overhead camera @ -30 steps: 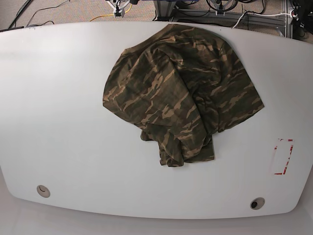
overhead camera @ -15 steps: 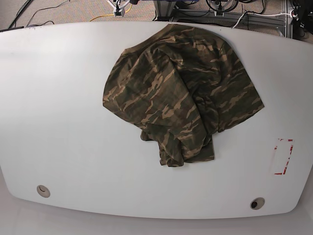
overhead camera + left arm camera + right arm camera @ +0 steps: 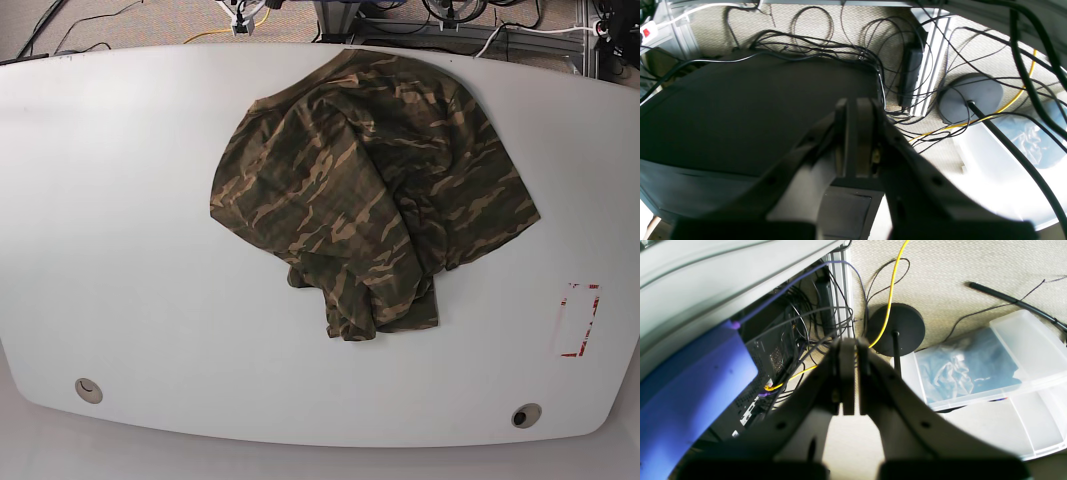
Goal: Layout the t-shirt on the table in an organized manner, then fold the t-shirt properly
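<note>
Only the base view shows the work surface: the t-shirt (image 3: 372, 190) lies crumpled in a rough mound on the table (image 3: 130, 230), its bulk from centre toward 1 o'clock, its far edge nearly at the table's rim at 12 o'clock, and a bunched fold trailing down toward 6 o'clock. Only the tips of both grippers appear in that view, at its top edge, just beyond the table's far rim. The wrist views show what the base view does not, the floor beside and below the table. In the left wrist view the left gripper (image 3: 853, 140) has its jaws pressed together with nothing between them, over a large dark surface (image 3: 740, 113), a tangle of black cables (image 3: 840, 46) and a round grey stand base (image 3: 970, 98) at 2 o'clock. In the right wrist view the right gripper (image 3: 850, 380) is likewise closed and empty-handed, above beige carpet (image 3: 957, 266), a yellow cable (image 3: 888, 303), a round black stand base (image 3: 896, 329) and a clear plastic bin (image 3: 990, 363) at 3 o'clock, with a blue-violet panel (image 3: 690, 380) at 9 o'clock. The tabletop is white and smooth, with a red tape rectangle (image 3: 578, 320) at 4 o'clock and grommet holes at 7 o'clock (image 3: 88, 390) and 5 o'clock (image 3: 526, 414). Bare white table spreads broadly from 7 to 11 o'clock, with a narrower strip at 3 o'clock.
</note>
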Tool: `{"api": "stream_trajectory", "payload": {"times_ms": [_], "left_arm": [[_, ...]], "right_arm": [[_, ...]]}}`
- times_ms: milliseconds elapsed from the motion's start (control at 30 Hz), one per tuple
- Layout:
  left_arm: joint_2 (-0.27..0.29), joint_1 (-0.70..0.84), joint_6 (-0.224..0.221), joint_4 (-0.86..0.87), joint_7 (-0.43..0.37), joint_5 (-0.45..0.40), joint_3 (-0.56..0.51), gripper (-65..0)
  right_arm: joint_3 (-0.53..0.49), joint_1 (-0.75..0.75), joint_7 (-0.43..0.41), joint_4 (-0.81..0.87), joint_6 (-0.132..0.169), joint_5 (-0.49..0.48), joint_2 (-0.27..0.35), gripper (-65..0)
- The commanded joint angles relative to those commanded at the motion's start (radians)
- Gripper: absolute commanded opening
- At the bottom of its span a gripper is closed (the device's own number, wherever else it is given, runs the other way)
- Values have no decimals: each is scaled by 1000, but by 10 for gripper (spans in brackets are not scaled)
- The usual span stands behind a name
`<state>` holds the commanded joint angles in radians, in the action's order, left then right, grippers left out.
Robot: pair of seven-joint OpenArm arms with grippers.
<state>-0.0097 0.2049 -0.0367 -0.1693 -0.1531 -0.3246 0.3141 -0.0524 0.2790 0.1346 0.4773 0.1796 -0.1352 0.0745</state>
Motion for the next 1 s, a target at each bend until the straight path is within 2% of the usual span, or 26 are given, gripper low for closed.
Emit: {"api": "stream_trajectory", "payload": {"times_ms": [533,1000], "left_arm": [[1,-24,14,9,25,8,-3,-615],[0,-12,19,5,8,4,-4,-618]], "right_arm": [[-5,-8,1,-1,2,-2,-10,-642],[-3,-1,-3,-4,7,-1,-13,-645]]}}
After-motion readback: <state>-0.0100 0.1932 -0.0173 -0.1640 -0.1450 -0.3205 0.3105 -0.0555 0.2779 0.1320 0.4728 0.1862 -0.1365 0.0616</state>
